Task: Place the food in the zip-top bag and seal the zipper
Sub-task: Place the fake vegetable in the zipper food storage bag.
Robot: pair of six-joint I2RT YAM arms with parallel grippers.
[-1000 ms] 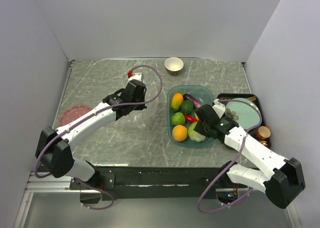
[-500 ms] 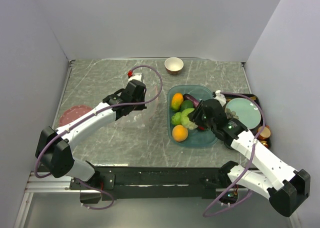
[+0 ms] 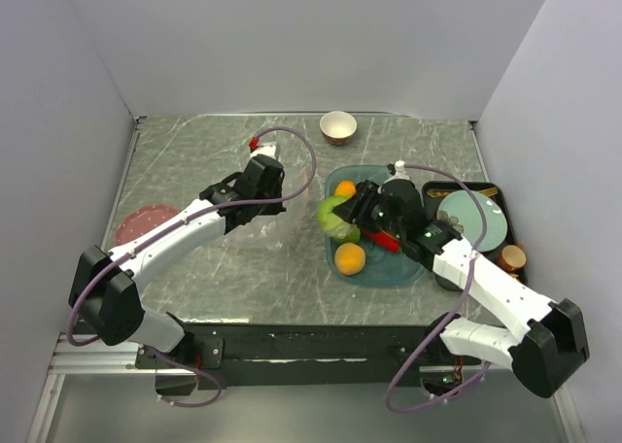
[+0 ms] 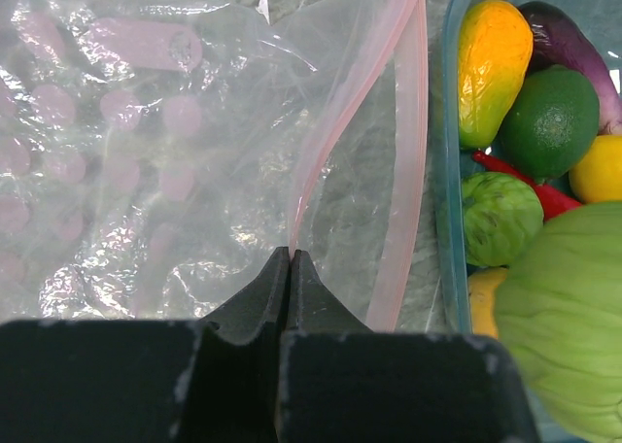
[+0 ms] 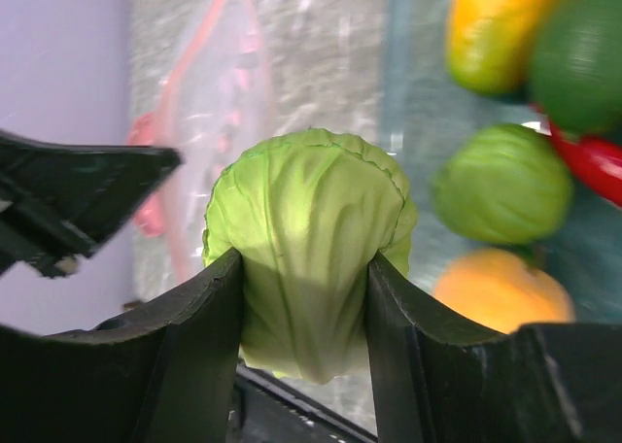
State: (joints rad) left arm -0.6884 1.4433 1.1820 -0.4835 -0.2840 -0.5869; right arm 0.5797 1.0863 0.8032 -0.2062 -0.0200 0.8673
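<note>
The clear zip-top bag (image 4: 165, 161) lies left of the teal tray (image 3: 374, 170). Its pink zipper (image 4: 413, 142) runs along the mouth, which gapes toward the tray. My left gripper (image 4: 291, 255) is shut on one pink lip of the mouth and holds it up; it also shows in the top view (image 3: 277, 198). My right gripper (image 5: 303, 260) is shut on the green cabbage (image 5: 306, 195) and holds it above the tray's left rim, beside the bag mouth (image 3: 335, 218). An orange (image 3: 350, 258), a red chili (image 4: 530, 183), limes (image 4: 549, 122), an eggplant (image 4: 573, 40) and a lemon (image 4: 598, 168) lie in the tray.
A cream-and-brown bowl (image 3: 338, 126) stands at the back middle. A pink disc (image 3: 146, 220) lies at the left. A black tray with a teal plate (image 3: 481, 220) and a copper cup (image 3: 512, 257) sit at the right edge.
My right gripper has lifted the cabbage from the tray's front right and carried it left to the tray's left rim, near the bag mouth. The left arm has not moved.
</note>
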